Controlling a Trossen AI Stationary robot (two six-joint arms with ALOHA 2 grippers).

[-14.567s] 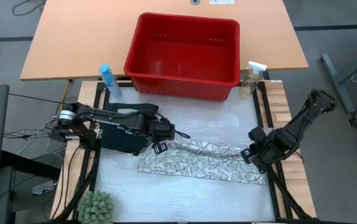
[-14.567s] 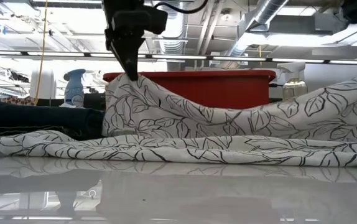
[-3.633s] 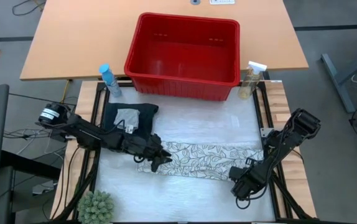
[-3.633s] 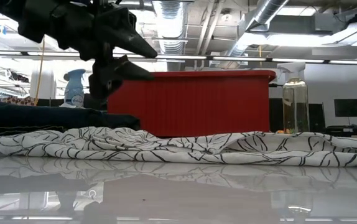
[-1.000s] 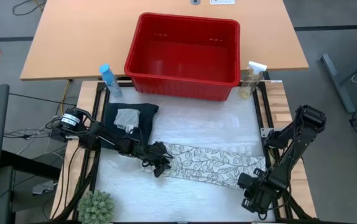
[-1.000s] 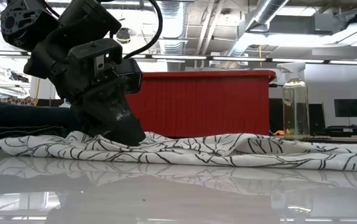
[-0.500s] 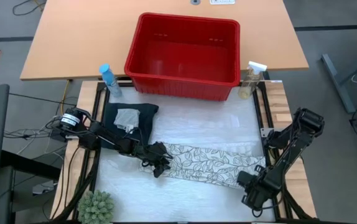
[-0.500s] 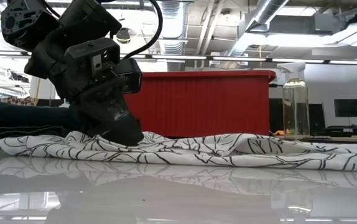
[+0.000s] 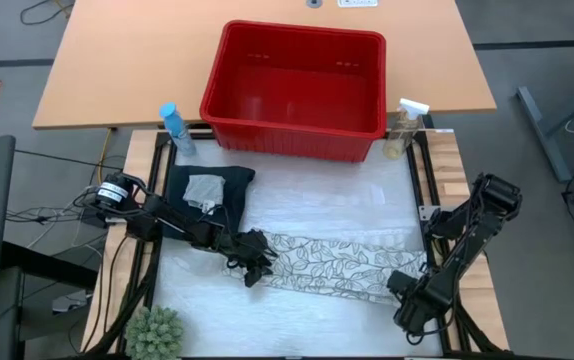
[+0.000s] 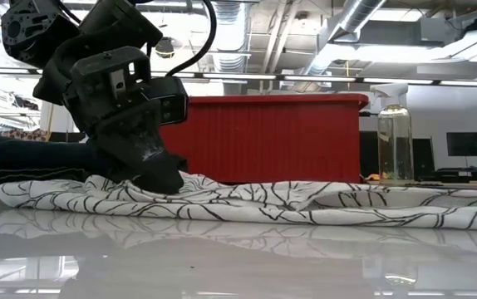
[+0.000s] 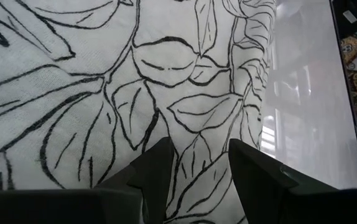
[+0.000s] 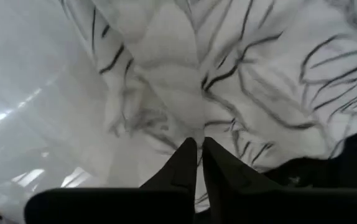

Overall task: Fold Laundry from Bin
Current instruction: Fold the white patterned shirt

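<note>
At the table's four o'clock, I see my right gripper [image 12: 196, 152] pinched on the leaf-print cloth [image 9: 342, 265] corner. Toward eight o'clock, my left gripper [image 11: 198, 163] presses its other end, jaws apart; the red bin [image 9: 297, 88] sits at twelve.

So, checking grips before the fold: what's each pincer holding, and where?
Right pincer pinches the leaf-print cloth at its right end; left pincer is open on it, gripping nothing.
</note>
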